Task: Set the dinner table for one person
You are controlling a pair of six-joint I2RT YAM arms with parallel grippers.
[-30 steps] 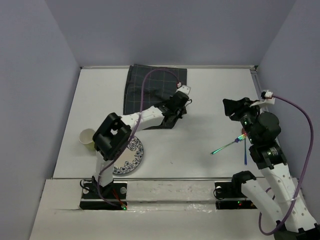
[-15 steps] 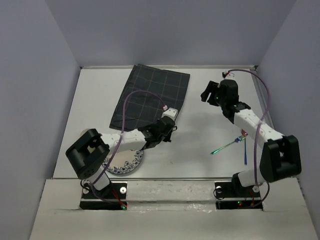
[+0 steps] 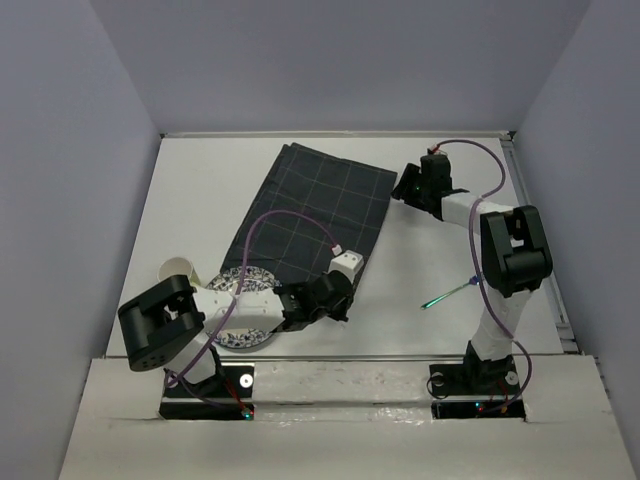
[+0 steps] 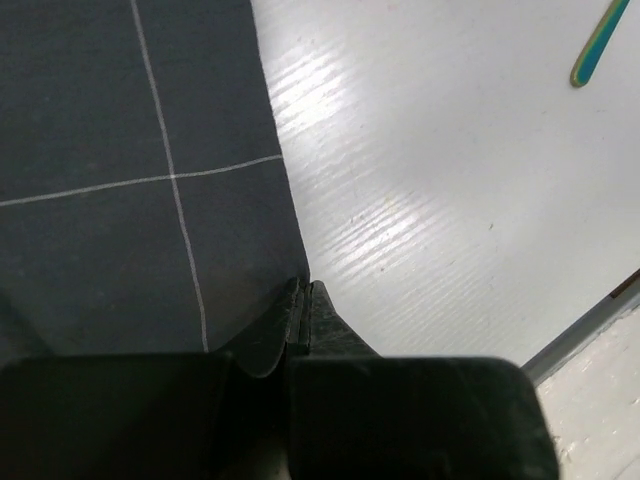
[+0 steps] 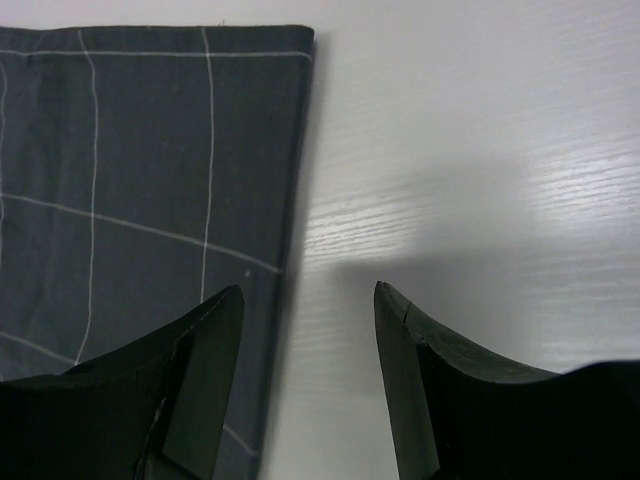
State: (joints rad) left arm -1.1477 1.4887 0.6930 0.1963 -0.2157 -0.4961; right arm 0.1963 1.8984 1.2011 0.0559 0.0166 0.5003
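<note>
White tabletop, the dinner table (image 3: 440, 240), fills the overhead view, and on it you have the dark checked cloth (image 3: 315, 215) spread slantwise, running from 1 o'clock down to 7 o'clock. Your left gripper (image 3: 335, 297) sits at the cloth's 5 o'clock corner. Only its wrist view shows you the jaws pressed together with the cloth's edge pinched between them, and the tip of a green utensil (image 4: 598, 45) at 1 o'clock. Your right gripper (image 3: 406, 187) is at the cloth's 2 o'clock corner. Its wrist view shows the fingers (image 5: 205, 380) apart, one over the cloth, the other over bare table, gripping nothing. Overhead alone shows the patterned plate (image 3: 238, 340) and pale cup (image 3: 178, 272) at 8 o'clock.
</note>
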